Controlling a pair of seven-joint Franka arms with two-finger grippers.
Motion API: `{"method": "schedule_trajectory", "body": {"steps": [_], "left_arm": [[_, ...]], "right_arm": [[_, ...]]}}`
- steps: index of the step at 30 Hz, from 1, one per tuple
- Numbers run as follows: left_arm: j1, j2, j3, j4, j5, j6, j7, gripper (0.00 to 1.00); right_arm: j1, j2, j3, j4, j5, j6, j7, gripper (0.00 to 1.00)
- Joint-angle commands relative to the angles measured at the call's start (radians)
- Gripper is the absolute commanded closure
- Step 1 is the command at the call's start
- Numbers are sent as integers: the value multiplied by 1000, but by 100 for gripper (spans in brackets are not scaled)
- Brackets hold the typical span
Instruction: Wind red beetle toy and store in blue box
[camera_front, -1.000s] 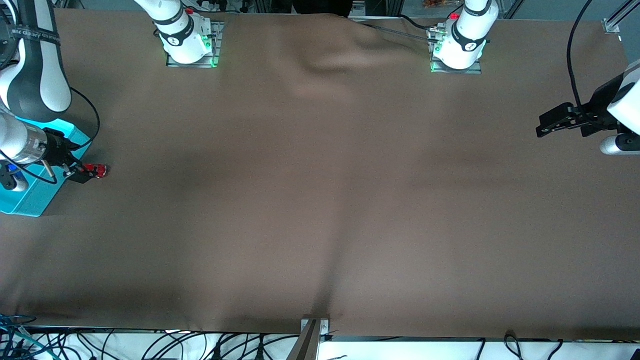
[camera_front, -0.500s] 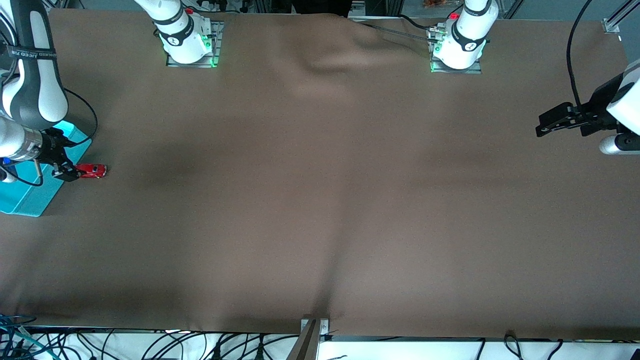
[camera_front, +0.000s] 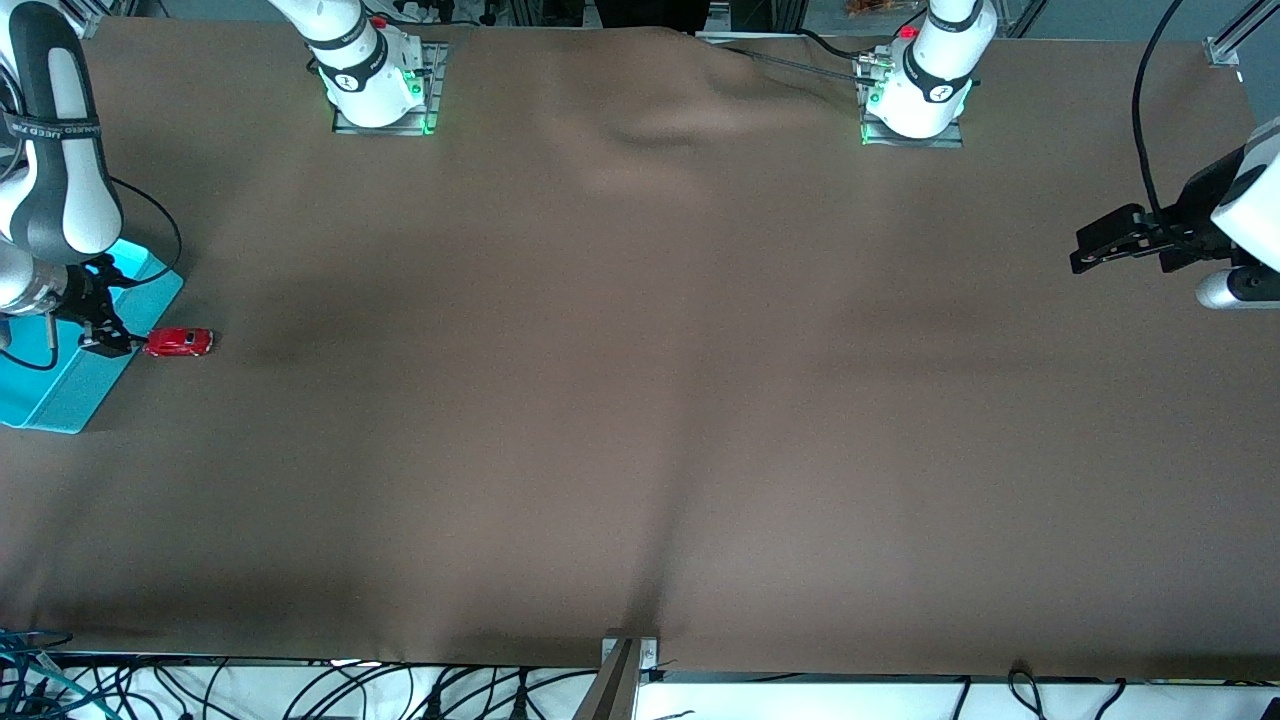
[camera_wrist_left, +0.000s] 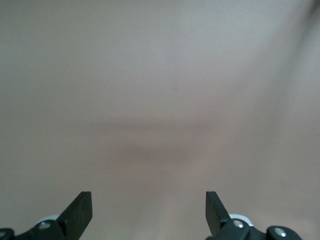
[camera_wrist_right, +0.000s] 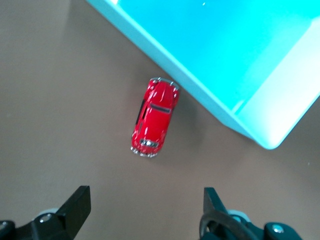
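Two arms share this worktop (camera_front: 640, 400), but only one is close to the toy. The red beetle toy (camera_front: 179, 342) sits on the brown cloth at the left edge of the front view, about halfway down. It lies just beside the blue box (camera_front: 60, 385), not in it. In the right wrist view one end of the car looks as if it touches the box wall, but I cannot be sure. The car's long side points across the frame in the front view, one end toward the box, the other toward the middle of the worktop.

The right pincer (camera_front: 100, 335) hangs over the box edge, right next to the car, with its fingers spread wide and nothing in them. I think it is by far the nearer one for the job.

The left pincer (camera_front: 1100, 245) waits at the right edge of the frame, well apart from the toy. Its fingers are spread too, and empty.
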Motion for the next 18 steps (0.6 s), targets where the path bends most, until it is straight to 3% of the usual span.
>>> {"method": "schedule_trajectory", "body": {"steps": [1, 18], "left_arm": [[-6, -11, 7, -5, -21, -13, 15, 0], [-6, -11, 7, -2, -24, -13, 15, 0]], "right_arm": [[4, 29, -11, -15, 2, 49, 22, 0], [-4, 118, -11, -44, 24, 176, 65, 0]]}}
